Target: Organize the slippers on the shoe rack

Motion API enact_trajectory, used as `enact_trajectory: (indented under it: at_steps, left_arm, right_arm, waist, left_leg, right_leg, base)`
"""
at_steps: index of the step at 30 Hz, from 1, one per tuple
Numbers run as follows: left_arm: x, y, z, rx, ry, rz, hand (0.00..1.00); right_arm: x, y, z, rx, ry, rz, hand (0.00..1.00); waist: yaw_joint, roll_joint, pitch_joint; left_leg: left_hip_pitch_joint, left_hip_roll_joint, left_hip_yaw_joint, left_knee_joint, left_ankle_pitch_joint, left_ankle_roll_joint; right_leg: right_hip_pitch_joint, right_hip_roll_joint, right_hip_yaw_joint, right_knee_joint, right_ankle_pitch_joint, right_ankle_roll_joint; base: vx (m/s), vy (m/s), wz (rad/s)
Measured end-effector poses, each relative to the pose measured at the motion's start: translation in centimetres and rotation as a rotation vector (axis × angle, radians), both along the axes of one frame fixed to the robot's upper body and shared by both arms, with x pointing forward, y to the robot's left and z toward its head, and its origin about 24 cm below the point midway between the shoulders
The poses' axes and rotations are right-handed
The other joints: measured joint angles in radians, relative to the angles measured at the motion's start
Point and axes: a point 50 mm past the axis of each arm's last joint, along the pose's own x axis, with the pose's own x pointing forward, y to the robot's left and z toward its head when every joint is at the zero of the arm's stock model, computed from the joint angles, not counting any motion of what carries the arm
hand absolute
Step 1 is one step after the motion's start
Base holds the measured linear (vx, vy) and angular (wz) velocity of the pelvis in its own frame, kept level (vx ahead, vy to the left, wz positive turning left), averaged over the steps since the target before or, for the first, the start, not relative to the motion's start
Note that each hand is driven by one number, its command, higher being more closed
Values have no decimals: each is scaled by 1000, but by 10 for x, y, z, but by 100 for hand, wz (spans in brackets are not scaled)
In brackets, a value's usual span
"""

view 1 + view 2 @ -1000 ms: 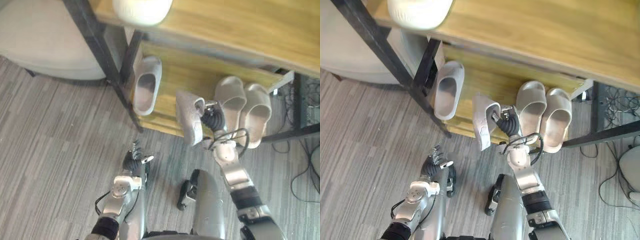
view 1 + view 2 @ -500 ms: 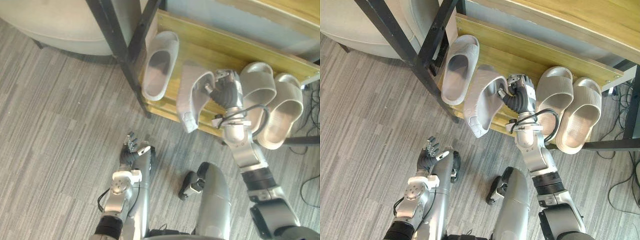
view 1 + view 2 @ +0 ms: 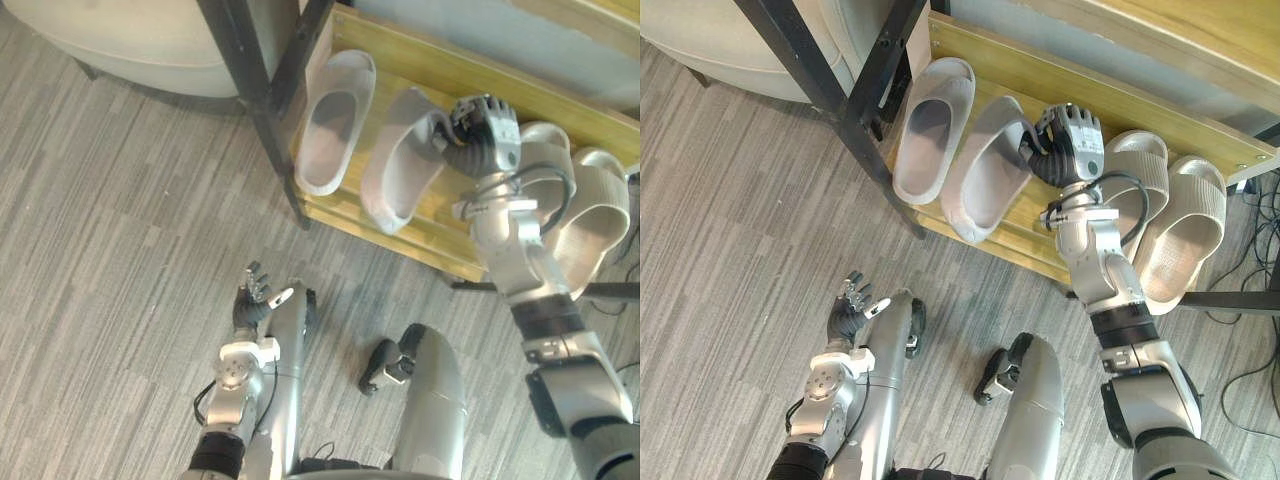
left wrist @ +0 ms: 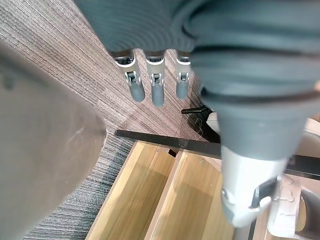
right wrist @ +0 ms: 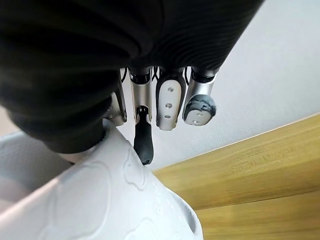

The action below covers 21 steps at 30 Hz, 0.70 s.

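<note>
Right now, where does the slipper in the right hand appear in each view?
Left eye view: slipper at upper centre, second from left on the rack, with the right hand gripping its strap.
Right eye view: same slipper, top centre.
Right wrist view: pale textured surface against the hand.
Left wrist view: cannot tell.
Shared landmark: the wooden shelf.

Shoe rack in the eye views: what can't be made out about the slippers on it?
Held grey slipper: the right hand covers its strap's edge in both eye views; whether its sole lies flat on the lower shelf cannot be told.
Nearer beige slipper: the right arm hides its heel.
Upper shelf: cut off by the top edge, so its contents are unseen.
</note>
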Motion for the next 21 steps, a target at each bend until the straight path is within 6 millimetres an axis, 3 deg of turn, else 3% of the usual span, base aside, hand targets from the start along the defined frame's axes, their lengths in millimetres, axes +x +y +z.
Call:
enact_trajectory:
  at_steps: [18, 19, 21]
  left_arm:
    - [0, -4, 0, -47, -8, -19, 0]
    - [0, -4, 0, -52, -8, -17, 0]
    - [-1, -3, -1, -50, -3, -18, 0]
  right_arm:
    - [29, -5, 20, -293, -13, -223, 100]
    - [30, -6, 22, -295, -13, -235, 0]
    - [32, -9, 24, -296, -12, -257, 0]
  waist:
    - [37, 26, -14]
    - [39, 26, -14]
    - [42, 26, -14]
  left_leg:
    - [-66, -31, -25, -19, 44, -17]
    - [-69, -32, -24, -21, 47, -18]
    - [-69, -35, -24, -27, 53, -19]
  right_leg:
    - [-41, -36, -43, 26, -11, -22]
    - [-45, -36, -42, 26, -11, -22]
    - [-46, -38, -43, 26, -11, -22]
  base:
    - [-7, -14, 9]
    - [-16, -13, 4]
    - [-15, -11, 5]
